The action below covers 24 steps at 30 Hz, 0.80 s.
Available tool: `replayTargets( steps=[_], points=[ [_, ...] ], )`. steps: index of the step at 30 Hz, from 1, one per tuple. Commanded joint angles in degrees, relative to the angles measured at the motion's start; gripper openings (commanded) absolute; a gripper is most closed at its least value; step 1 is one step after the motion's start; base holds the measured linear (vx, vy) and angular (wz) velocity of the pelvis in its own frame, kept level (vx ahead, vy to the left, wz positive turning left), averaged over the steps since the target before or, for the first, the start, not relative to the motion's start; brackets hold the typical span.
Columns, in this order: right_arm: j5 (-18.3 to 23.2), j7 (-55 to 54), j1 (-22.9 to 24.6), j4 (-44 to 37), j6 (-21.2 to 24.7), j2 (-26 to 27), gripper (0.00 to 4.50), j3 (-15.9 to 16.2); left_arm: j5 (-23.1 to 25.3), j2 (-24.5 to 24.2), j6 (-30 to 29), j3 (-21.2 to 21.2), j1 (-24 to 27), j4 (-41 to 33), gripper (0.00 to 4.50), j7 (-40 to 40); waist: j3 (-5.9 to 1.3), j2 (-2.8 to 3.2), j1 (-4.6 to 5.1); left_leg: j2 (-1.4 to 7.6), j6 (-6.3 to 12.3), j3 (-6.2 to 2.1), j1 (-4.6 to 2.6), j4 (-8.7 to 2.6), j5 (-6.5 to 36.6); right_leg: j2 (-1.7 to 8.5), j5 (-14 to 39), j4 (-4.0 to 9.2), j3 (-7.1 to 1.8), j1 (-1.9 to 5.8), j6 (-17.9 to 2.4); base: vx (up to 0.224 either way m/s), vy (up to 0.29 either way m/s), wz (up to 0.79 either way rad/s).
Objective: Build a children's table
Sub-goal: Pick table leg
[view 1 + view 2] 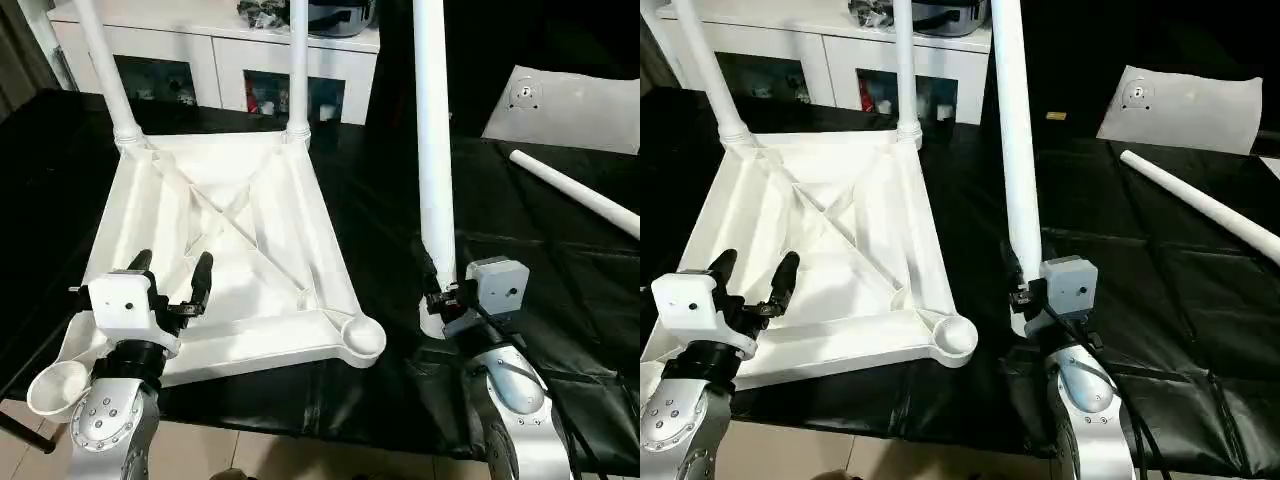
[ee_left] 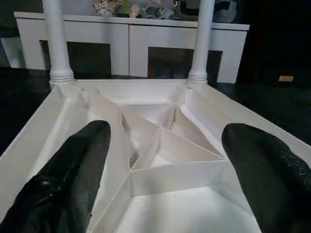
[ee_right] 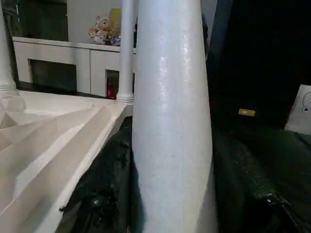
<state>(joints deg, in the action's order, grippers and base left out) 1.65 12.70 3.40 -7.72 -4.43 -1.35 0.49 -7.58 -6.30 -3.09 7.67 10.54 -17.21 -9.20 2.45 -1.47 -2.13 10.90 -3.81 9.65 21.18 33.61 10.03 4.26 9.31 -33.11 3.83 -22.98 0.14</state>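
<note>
Upside-down children's table [image 1: 230, 240] lies on the black-covered tabletop [image 1: 560, 260], one piece, two legs [image 1: 297, 70] socketed at far corners. Third leg [image 1: 434, 150] upright beside it, clenched by right end effector [image 1: 432, 290]. Fourth leg [image 1: 580, 192] lies loose at right. Left end effector [image 1: 170, 275] released, over the ribbed underside.

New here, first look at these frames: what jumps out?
The upturned white tabletop lies ribs-up on the black cloth, with two legs already standing in its far corner sockets. The right gripper holds a third leg upright beside the tabletop's near right socket. A fourth leg lies loose on the cloth at far right.
</note>
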Motion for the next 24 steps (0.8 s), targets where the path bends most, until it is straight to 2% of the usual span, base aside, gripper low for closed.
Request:
replayTargets(
  steps=[1,24],
  points=[
    [0.46,-0.14,-0.51,0.05,0.36,-0.26,1.85,-0.05,0.00,-0.02,0.53,-0.11,-0.43,0.29,4.09,0.01,-2.40,0.39,-0.22,1.75,0.22,-1.02,-0.69,-4.79,26.86,2.73,27.30,5.07,-2.16,1.19,-1.66,0.000,0.000,0.00],
    [0.46,-0.14,-0.51,0.05,0.36,-0.26,1.85,-0.05,0.00,-0.02,0.53,-0.11,-0.43,0.29,4.09,0.01,-2.44,0.39,-0.30,1.79,0.28,-1.01,-0.74,-4.80,26.67,2.69,26.37,4.94,-2.18,1.26,-2.06,0.000,0.000,0.00]
  ],
)
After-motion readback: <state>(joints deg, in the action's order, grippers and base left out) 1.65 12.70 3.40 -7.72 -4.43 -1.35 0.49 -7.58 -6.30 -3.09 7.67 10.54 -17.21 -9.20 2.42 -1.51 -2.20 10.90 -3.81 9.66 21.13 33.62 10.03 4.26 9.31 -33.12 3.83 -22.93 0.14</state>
